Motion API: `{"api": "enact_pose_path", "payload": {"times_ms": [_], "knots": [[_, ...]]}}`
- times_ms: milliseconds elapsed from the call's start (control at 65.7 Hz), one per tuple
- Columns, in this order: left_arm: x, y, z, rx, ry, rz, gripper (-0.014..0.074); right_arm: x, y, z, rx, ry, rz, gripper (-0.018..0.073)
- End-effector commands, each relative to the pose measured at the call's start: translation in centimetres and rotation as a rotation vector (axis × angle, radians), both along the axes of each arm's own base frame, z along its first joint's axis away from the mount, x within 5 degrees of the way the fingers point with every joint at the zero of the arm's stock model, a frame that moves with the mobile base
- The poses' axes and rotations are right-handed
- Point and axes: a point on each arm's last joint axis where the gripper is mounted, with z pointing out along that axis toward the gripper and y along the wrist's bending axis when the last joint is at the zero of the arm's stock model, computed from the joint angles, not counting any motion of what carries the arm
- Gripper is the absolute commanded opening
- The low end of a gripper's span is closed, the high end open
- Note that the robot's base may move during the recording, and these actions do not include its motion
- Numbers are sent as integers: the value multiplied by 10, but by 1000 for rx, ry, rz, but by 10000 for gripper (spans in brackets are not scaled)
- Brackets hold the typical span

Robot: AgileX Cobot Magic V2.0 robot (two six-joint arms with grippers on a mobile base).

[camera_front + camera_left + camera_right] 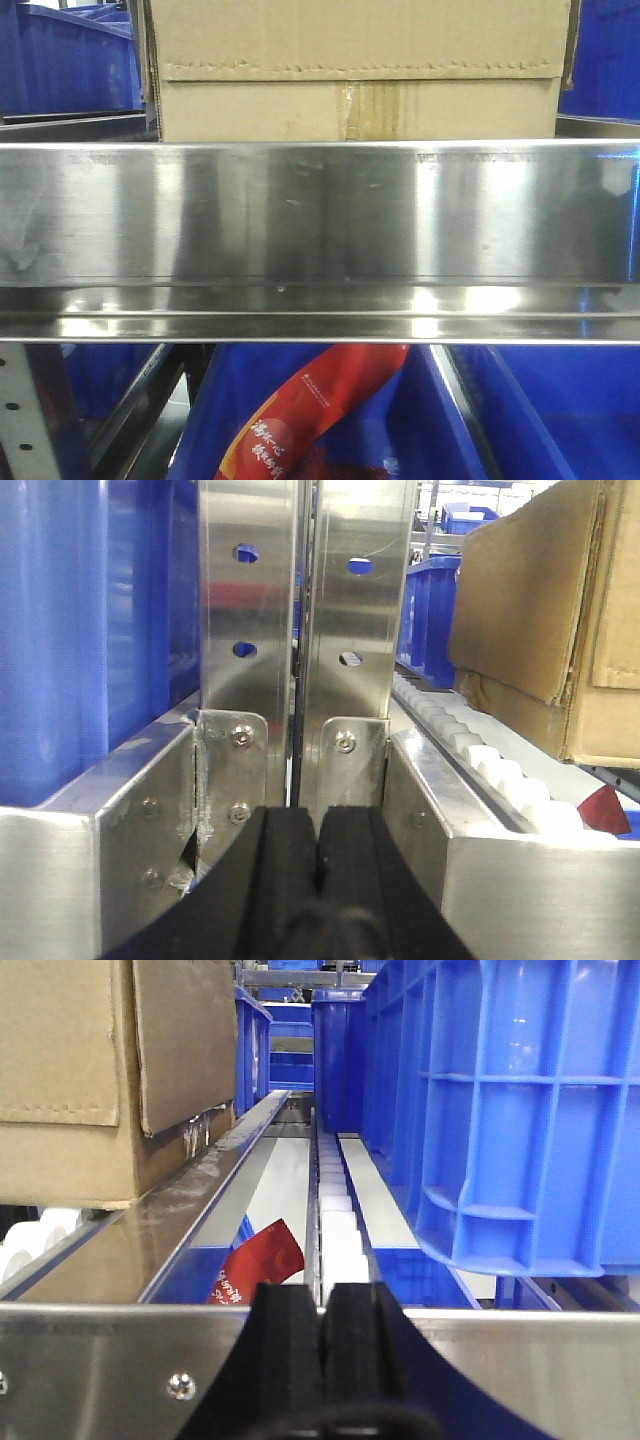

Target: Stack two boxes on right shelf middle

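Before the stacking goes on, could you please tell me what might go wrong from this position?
1. The plain brown cardboard box has a loose serrated flap; a second carton could snag it.
2. It sits on white roller tracks, so a push may roll it.
3. Both the left gripper and right gripper sit shut beside the stainless-steel front rail; lifting carelessly could strike it.

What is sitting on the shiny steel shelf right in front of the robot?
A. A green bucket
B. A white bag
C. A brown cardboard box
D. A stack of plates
C: the front view shows a brown cardboard box with a taped seam resting behind the steel shelf rail.
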Motion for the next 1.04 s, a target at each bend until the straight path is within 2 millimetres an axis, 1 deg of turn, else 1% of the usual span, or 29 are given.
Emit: {"api": "enact_pose_path", "payload": {"times_ms": [0, 1020], "knots": [[-1, 0, 2, -4, -24, 1, -111, 0, 0, 2, 9, -29, -5, -154], [-1, 0, 2, -4, -24, 1, -111, 0, 0, 2, 9, -29, -5, -154]]}}
